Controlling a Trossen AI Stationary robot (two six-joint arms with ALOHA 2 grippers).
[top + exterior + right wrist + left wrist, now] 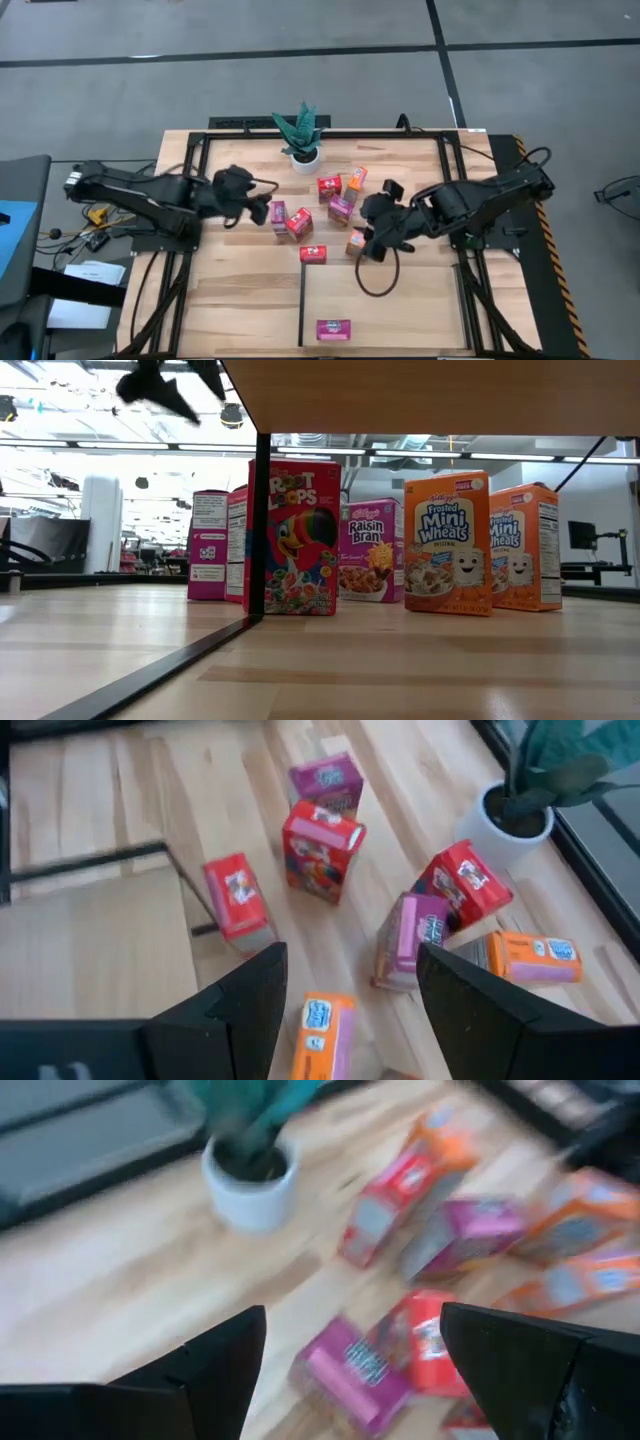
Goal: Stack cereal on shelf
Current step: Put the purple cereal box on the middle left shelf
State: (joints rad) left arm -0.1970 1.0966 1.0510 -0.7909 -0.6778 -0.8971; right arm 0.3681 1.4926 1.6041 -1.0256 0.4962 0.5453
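Several small cereal boxes stand or lie scattered on the wooden tabletop between the arms. One magenta box [333, 329] lies on the shelf panel [400, 300] at the near right. A red box [313, 254] lies at the shelf's far black edge. My left gripper [252, 210] is open and hovers beside a magenta box [345, 1370] and a red box [425, 1350]. My right gripper [372, 238] is open over an orange box [320, 1030], which shows between its fingers [352, 952] without touching them.
A potted green plant [303, 135] in a white pot stands at the far middle of the table. A red box [329, 185], an orange box [356, 178] and a magenta box [341, 208] lie near it. Black frame rails run along the table's sides.
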